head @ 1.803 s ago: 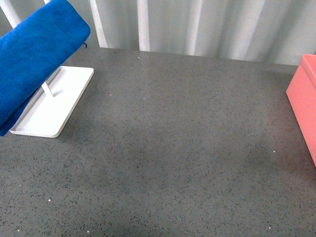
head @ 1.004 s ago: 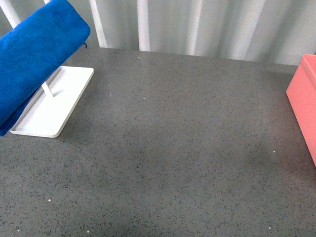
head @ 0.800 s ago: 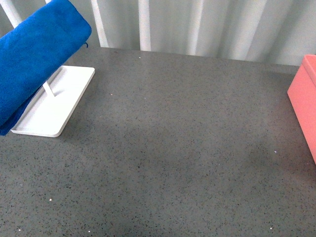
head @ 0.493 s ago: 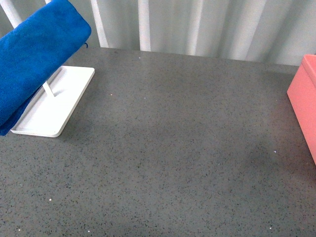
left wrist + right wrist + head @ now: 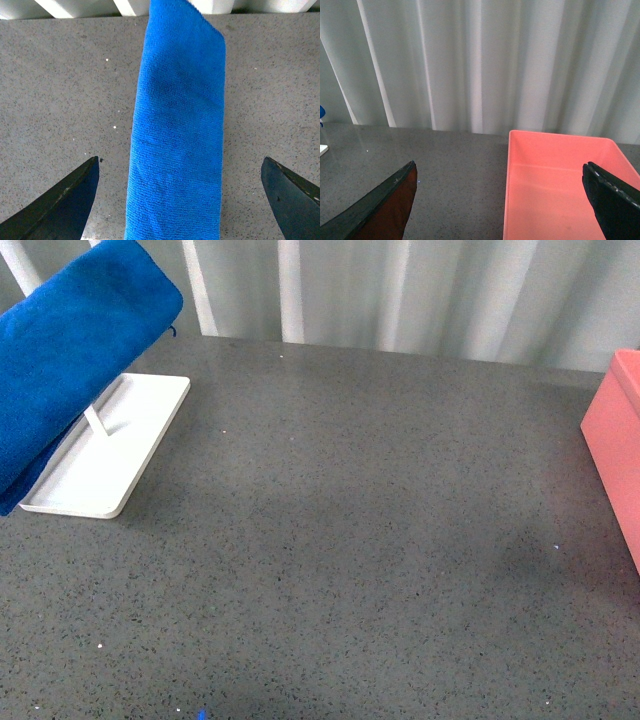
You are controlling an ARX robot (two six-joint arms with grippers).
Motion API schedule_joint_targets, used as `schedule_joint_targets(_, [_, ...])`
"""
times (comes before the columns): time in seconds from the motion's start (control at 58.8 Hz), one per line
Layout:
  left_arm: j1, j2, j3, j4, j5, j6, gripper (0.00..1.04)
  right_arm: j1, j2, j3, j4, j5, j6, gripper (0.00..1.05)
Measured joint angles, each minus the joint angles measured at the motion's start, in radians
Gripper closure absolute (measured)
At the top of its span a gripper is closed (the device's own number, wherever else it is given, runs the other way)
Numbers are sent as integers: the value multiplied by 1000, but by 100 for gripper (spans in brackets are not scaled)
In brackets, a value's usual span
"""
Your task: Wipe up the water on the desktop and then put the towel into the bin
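The blue towel [image 5: 70, 360] hangs folded over a rack at the far left, above a white tray [image 5: 105, 465]. In the left wrist view the towel [image 5: 175, 130] runs as a long strip between the fingers of my open left gripper [image 5: 180, 160], which touch nothing. The salmon-pink bin [image 5: 618, 440] stands at the right edge of the dark speckled desktop [image 5: 350, 540]. My open right gripper [image 5: 499, 166] hovers in front of the empty bin [image 5: 555, 190]. I can make out no water on the desktop. Neither arm shows in the front view.
A white pleated curtain [image 5: 400, 290] closes off the far side of the desktop. The white post of the rack [image 5: 95, 420] rises from the tray under the towel.
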Motion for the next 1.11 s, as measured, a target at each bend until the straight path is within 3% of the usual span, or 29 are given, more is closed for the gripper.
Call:
schedule_joint_targets(0.459, [68,37,-164,144,36,-10,7,0,0,0,0,0,0,7])
schedule_joint_targets(0.8, [64,67,-195,224,19,8,7,0,0,0,0,0,0,7])
schedule_joint_targets(1.106, [63,67,-235,252,31,19,61,0,0,0,0,0,0,7])
